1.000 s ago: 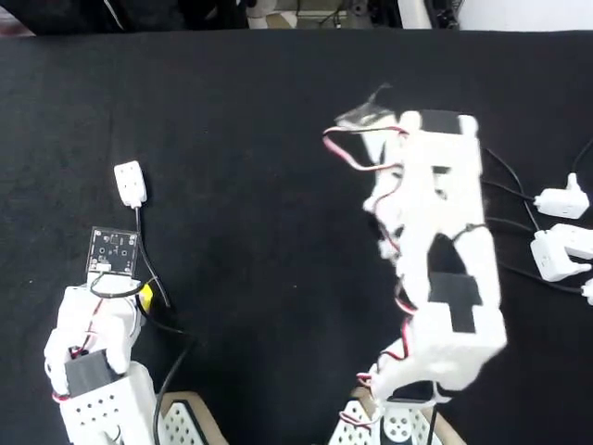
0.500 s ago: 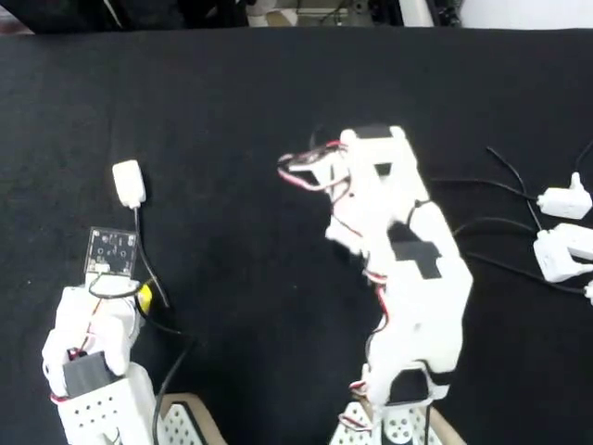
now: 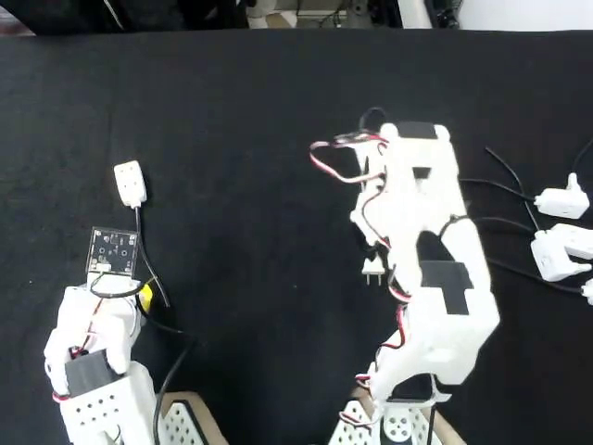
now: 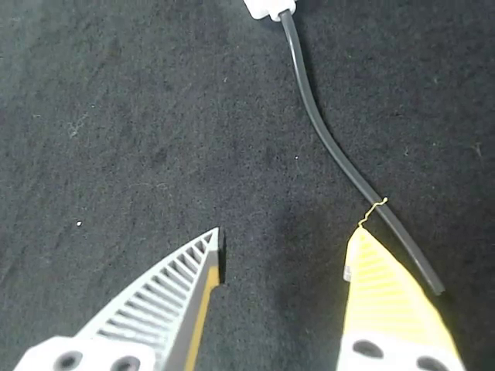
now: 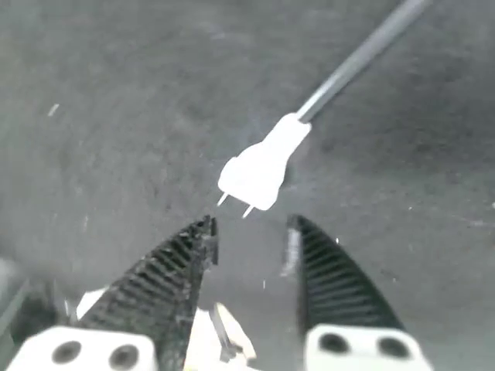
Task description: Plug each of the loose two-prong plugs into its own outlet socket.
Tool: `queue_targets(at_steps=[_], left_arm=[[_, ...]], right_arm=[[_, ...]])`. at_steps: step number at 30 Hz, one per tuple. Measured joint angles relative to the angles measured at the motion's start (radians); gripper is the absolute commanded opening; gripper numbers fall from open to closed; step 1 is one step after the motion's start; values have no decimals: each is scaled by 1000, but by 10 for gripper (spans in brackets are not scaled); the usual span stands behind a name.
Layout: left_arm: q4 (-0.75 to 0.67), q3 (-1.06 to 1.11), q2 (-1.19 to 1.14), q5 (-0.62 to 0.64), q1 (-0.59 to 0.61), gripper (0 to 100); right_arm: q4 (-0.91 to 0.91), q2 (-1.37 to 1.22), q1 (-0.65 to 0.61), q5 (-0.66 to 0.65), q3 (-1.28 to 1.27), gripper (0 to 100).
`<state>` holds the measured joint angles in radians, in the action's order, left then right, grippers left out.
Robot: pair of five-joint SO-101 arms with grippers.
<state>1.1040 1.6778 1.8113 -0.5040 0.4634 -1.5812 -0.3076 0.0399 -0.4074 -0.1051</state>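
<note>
**Right arm back over the middle, plug bared beside it**

Half a second ago my right arm [image 3: 426,232] leaned further toward my left arm [image 3: 93,343]. It has now swung back the other way, and a two-prong plug [image 3: 372,271] that showed in neither earlier frame lies on the black table [image 3: 241,111], just beside that arm. My left arm has not stirred.

From the right wrist, the plug is white on a grey cable [image 5: 363,54], lying flat with its two prongs pointing toward my right gripper [image 5: 252,226]. The dark fingers are spread, one tip to each side of the prongs, close but touching nothing.

My left gripper [image 5: 286,233] sits well apart from the plug, low over bare cloth. Its grey and yellow fingers are spread wide and hold nothing. A black lead [image 4: 325,147] passes just beside the yellow tip and runs up to a white block [image 3: 130,184], which lies further still from the plug.

On the plug's other side, beyond my right arm, several white cabled pieces [image 3: 561,199] rest at the table's edge.
</note>
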Motion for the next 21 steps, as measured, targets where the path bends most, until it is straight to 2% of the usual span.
queue_targets(at_steps=[5,17,21], left_arm=[[0,0,0,0,0,259],[0,0,0,0,0,259],[0,0,0,0,0,259]], right_arm=[[126,-37,26,37,-95,211],[160,-109,20,43,-78,181],[161,-124,-37,83,-77,181]])
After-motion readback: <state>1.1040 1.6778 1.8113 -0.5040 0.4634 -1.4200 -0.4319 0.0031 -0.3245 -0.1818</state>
